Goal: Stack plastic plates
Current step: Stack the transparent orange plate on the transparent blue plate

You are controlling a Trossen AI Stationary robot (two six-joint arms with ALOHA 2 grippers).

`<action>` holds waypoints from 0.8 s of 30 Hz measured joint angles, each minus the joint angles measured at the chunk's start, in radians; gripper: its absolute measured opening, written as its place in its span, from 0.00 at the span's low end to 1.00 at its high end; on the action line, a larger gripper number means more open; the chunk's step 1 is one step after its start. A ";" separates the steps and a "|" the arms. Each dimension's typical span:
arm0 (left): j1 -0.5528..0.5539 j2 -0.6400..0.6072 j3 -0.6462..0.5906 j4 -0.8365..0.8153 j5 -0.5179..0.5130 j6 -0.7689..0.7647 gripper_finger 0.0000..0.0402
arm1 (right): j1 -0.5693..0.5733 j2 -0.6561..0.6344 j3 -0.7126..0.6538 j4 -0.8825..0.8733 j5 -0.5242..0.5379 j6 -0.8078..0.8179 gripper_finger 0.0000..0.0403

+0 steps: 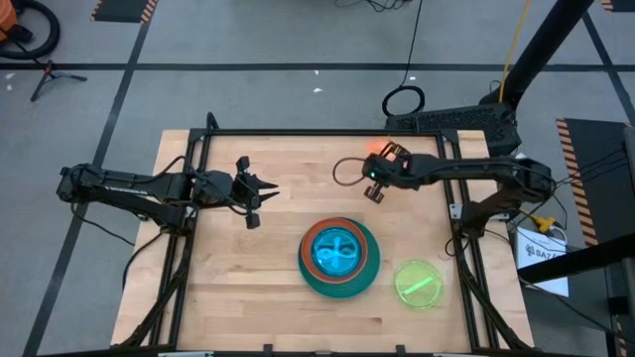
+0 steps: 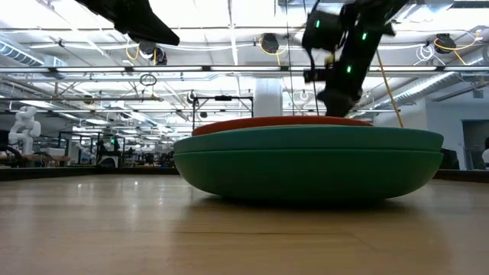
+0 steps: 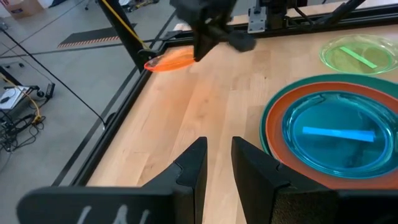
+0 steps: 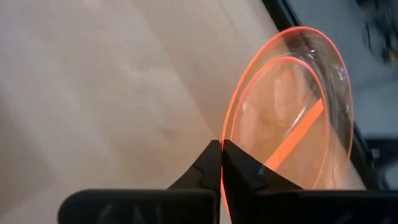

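The right end effector (image 4: pixel 221 163) is clamped on the rim of the small translucent orange plastic plate (image 4: pixel 292 118), holding it edge-on and raised above the wooden desk (image 1: pixel 228 268) at roughly the 1 o'clock position near the far edge. The rim grip is used because a thin, shallow plate offers no other purchase; the tilt follows from gripping one edge only.

The stack (image 1: pixel 339 258) sits just below desk centre, toward 5 o'clock. It consists of a large teal round plastic plate (image 2: pixel 306 164) at the bottom, a red-orange round plate (image 3: pixel 277 118) nested inside it, and a small translucent blue plate (image 3: pixel 336 134) on top. Larger plates lie lowest so each smaller one seats within the rim beneath.

A small translucent lime plastic plate (image 1: pixel 420 283) lies flat on the desk just beside the stack, at about 4 o'clock, not yet stacked.

The left end effector (image 1: pixel 260 192) waits above the desk at 9 o'clock, its fingers (image 3: pixel 193 168) narrowly parted and empty, clear of the right arm's likely path to the stack.
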 joint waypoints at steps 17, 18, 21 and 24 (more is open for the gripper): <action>0.000 0.000 0.000 0.004 0.000 0.007 0.20 | 0.459 0.094 0.304 -0.006 -0.110 -0.106 0.00; 0.000 0.000 0.000 0.004 0.000 0.007 0.20 | 0.480 0.102 0.322 -0.007 -0.111 -0.112 0.00; 0.000 0.000 0.000 0.004 0.000 0.007 0.20 | 0.537 0.117 0.365 -0.009 -0.111 -0.116 0.00; -0.001 0.000 0.000 0.007 0.000 0.007 0.20 | 0.585 0.117 0.395 -0.025 -0.131 -0.091 0.00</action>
